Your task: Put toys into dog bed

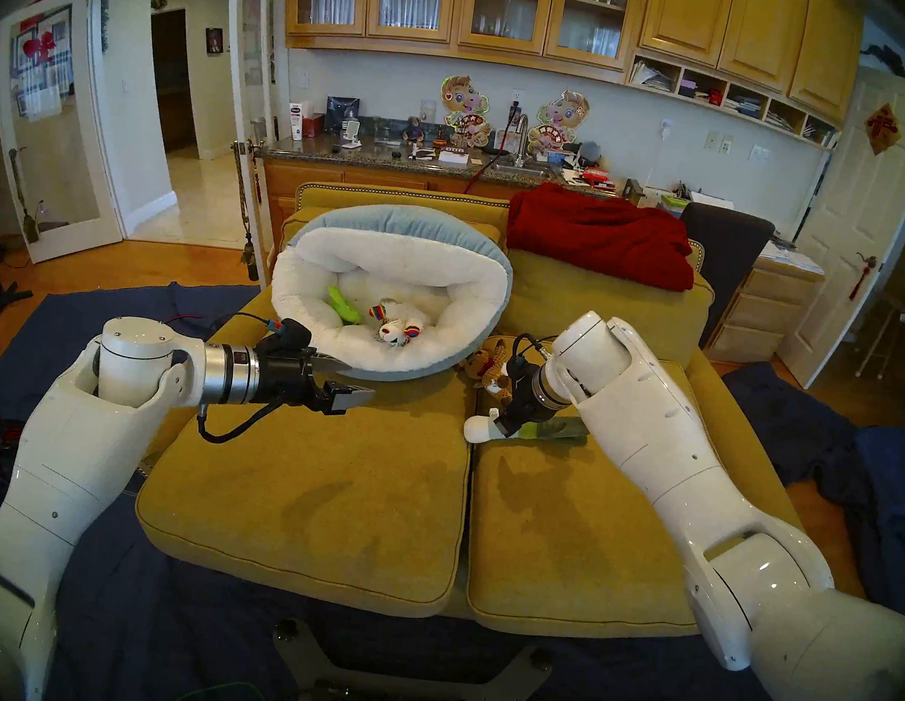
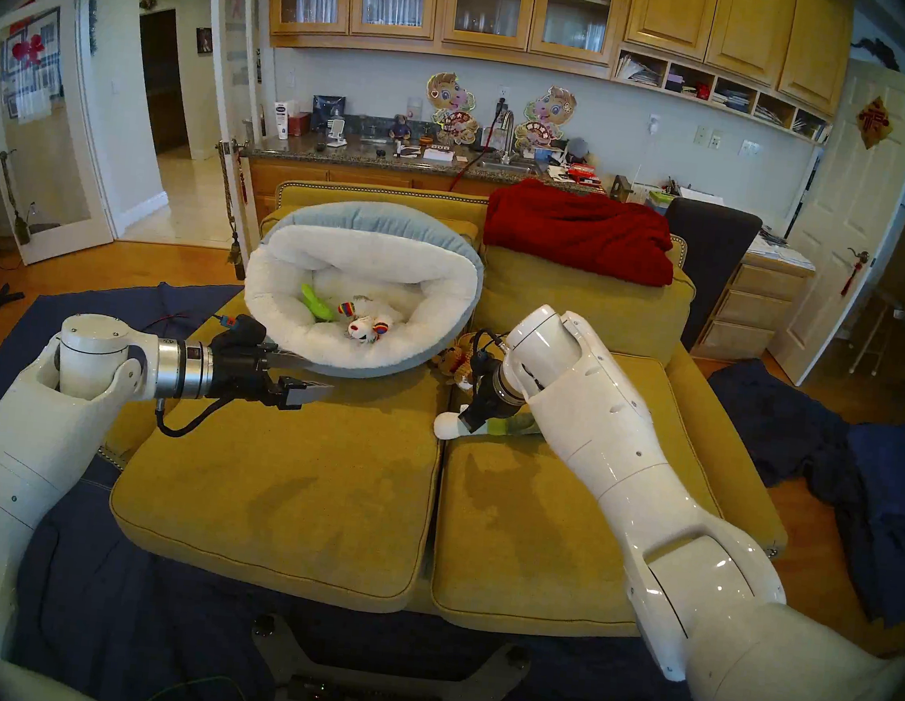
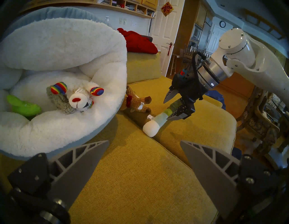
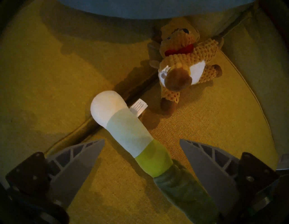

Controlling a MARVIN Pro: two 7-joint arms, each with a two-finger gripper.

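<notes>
1. Right pincer (image 4: 142, 156): jaws apart, straddling the tube toy (image 4: 129, 137) on the sofa cushion (image 1: 560, 520), not clamped.
2. Left pincer (image 1: 349, 381): jaws apart, empty, beside the dog bed (image 1: 393, 257).
3. Brown knitted animal (image 4: 183, 65): on the cushion, near the bed.

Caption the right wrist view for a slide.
Open right gripper straddles the white-blue-green tube toy on the yellow cushion; brown knitted animal beyond.
</notes>
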